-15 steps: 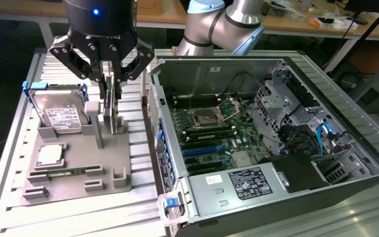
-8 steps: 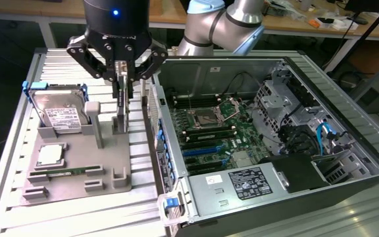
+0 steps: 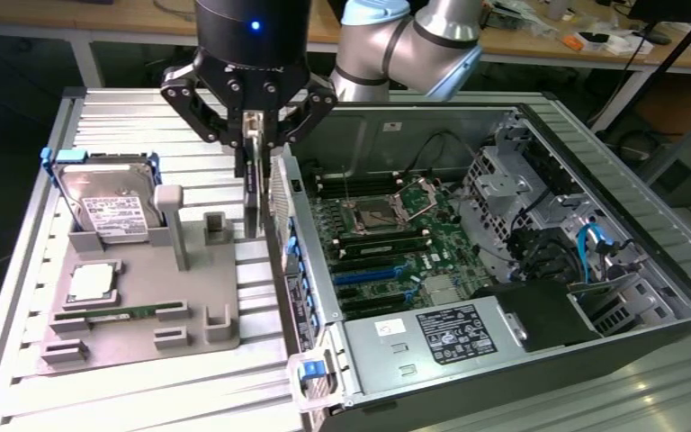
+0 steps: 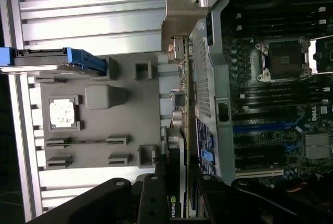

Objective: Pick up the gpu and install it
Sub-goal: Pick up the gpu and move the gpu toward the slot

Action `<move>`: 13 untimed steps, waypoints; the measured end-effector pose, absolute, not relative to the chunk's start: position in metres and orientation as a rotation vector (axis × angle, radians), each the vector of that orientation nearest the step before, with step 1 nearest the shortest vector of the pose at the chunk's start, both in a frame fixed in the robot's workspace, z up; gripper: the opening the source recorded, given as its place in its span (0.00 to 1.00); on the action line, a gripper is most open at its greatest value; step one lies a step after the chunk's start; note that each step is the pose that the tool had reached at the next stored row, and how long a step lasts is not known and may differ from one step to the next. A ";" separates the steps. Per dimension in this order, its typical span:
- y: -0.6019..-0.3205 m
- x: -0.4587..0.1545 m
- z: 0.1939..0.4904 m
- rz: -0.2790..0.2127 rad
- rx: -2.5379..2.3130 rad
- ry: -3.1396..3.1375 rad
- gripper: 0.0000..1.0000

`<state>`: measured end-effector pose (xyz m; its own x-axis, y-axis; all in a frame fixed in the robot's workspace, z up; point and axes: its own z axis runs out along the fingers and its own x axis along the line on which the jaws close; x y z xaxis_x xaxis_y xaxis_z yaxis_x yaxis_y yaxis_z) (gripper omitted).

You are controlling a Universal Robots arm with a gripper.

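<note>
The arm reaches in from the top centre of the exterior view. Its black wrist points straight down, so the gripper hangs vertically in the upper middle of the frame. Both fingers angle inward and are clamped on the upper end of the gpu, one on each flat face.

The card hangs edge-on and upright below the fingertips, clear of any surface. It sits in the gap between the grey parts tray on the exterior view's left and the rear wall of the open computer case on the right. Its lower end is near the tray's right edge, and I cannot tell whether they touch.

In the wrist view the gripper grips the gpu by the end carrying a green logo, and the card runs away from the camera alongside the case wall. The hard drive stands in the tray, well apart from the card. The motherboard lies inside the case.
</note>
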<state>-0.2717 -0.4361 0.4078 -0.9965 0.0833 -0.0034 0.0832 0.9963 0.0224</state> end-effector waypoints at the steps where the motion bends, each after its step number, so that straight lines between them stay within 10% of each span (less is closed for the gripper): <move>1: -0.436 -0.270 0.408 0.035 0.131 3.134 0.27; 13: -0.436 -0.251 0.408 0.035 0.131 3.134 0.27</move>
